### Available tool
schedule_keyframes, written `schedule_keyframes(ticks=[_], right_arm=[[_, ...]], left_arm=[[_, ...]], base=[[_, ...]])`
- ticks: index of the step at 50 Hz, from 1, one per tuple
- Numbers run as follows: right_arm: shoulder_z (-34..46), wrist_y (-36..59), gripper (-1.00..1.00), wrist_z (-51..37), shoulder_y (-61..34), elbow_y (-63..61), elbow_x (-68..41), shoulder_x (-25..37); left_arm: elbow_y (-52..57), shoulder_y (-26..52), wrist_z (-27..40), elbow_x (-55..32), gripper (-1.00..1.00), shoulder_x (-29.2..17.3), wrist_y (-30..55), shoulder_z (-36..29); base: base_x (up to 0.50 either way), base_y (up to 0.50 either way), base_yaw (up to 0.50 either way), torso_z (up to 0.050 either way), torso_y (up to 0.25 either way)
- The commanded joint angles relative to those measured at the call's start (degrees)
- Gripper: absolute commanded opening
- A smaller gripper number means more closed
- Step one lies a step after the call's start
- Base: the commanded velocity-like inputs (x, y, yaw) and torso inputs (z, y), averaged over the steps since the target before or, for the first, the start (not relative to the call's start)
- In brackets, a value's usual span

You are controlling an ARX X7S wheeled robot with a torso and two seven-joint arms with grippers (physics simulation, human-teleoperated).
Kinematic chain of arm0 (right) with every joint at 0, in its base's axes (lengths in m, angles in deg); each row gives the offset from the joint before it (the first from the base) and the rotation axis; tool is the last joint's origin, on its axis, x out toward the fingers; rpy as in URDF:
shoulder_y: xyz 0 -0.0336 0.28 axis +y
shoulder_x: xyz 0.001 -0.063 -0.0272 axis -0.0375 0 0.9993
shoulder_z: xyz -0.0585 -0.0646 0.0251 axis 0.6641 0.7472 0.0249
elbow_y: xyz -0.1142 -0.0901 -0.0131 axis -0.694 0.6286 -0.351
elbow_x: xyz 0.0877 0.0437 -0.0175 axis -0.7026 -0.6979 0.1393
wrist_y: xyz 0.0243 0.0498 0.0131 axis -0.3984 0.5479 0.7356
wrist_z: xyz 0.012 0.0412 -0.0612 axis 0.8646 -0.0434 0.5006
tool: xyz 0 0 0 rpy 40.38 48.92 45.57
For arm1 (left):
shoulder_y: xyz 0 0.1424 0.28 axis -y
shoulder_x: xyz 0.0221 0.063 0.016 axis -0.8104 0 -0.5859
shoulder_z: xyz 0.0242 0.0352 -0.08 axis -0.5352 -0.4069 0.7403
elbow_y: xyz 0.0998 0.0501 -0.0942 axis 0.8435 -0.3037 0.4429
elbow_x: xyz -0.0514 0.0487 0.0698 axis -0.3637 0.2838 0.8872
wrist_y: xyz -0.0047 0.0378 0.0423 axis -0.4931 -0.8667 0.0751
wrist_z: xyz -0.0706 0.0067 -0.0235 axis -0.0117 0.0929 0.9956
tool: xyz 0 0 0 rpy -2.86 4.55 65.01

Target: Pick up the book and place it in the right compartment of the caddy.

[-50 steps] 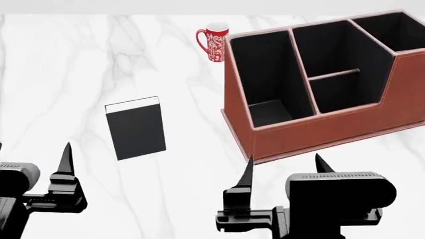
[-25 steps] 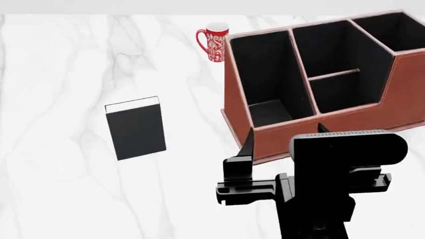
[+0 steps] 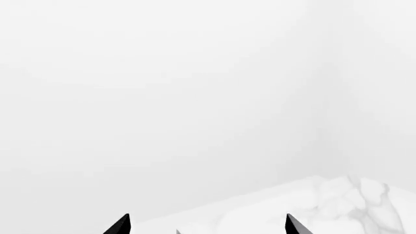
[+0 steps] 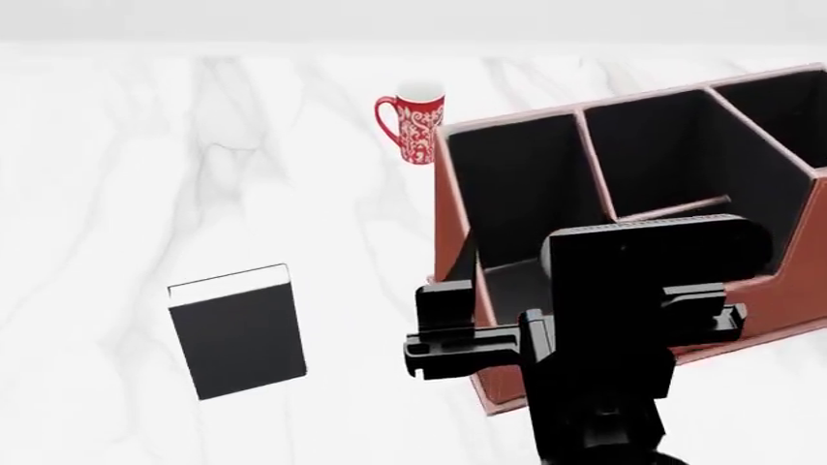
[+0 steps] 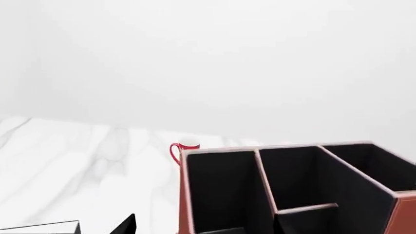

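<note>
The black book (image 4: 236, 331) with a white page edge stands upright on the marble table, left of the caddy (image 4: 447, 225); the right wrist view catches one corner of the book (image 5: 39, 228). The caddy (image 5: 184, 195) is reddish-brown with black-lined compartments, and its right compartment (image 4: 811, 145) runs off the head view's edge. My right arm (image 4: 607, 368) is raised in front of the caddy's near wall and hides part of it. The right gripper (image 5: 206, 225) is open with nothing between its tips. The left gripper (image 3: 206, 225) is open too, over bare table, and is outside the head view.
A red patterned mug (image 4: 413, 126) stands upright behind the caddy's left corner, also showing in the right wrist view as the mug (image 5: 184, 148). The white marble table (image 4: 116, 165) stretches to a far edge (image 4: 259, 46) against a plain pale wall.
The left arm has dropped out of the head view. My right arm has risen in front of the caddy. The head view has shifted, so book, mug and caddy sit lower in it.
</note>
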Motion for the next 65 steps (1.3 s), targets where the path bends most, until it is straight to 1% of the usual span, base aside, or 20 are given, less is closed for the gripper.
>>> schedule_keyframes(ticks=[1,12,18,53,54,61,65], right_arm=[[-1.61,3.05,1.0,0.91,-2.11,-0.9,-0.55,-1.17],[-2.12,4.95,1.0,0.52,-3.11,-1.71,-1.61,-1.22],[-2.41,6.34,1.0,0.12,-3.93,-2.51,-2.17,-1.29],[-2.23,7.89,1.0,-0.59,-4.66,-2.51,-4.62,-1.12],[-3.36,9.51,1.0,-0.23,-4.98,-2.36,-5.55,-1.85],[-1.82,8.99,1.0,-1.14,-4.9,-2.48,-5.09,-1.05],[-2.95,10.22,1.0,-1.06,-5.34,-2.61,-6.01,-1.8]], left_arm=[[-0.13,-0.78,-1.71,0.88,1.0,1.53,-0.57,2.37],[-0.24,-1.0,-1.26,1.39,1.0,1.66,-1.04,1.43],[0.29,-0.92,-1.31,0.9,1.0,1.19,-0.1,1.97],[-0.69,-1.44,-0.93,1.4,1.0,1.7,-1.74,0.63],[-0.63,-1.41,-0.87,1.39,1.0,1.74,-1.69,0.54],[-0.56,-1.53,-0.76,1.46,1.0,1.93,-1.91,0.32],[-0.57,-1.62,-0.78,1.43,1.0,2.01,-2.02,0.28]], base=[[0.5,0.0,0.0,0.0,0.0],[0.5,0.0,0.0,0.0,0.001],[0.5,0.0,0.0,0.0,0.002],[0.5,0.0,0.0,0.0,0.001],[0.36,0.0,0.0,0.0,0.0],[0.0,0.0,0.0,0.0,0.002],[0.0,0.0,0.0,0.0,0.0]])
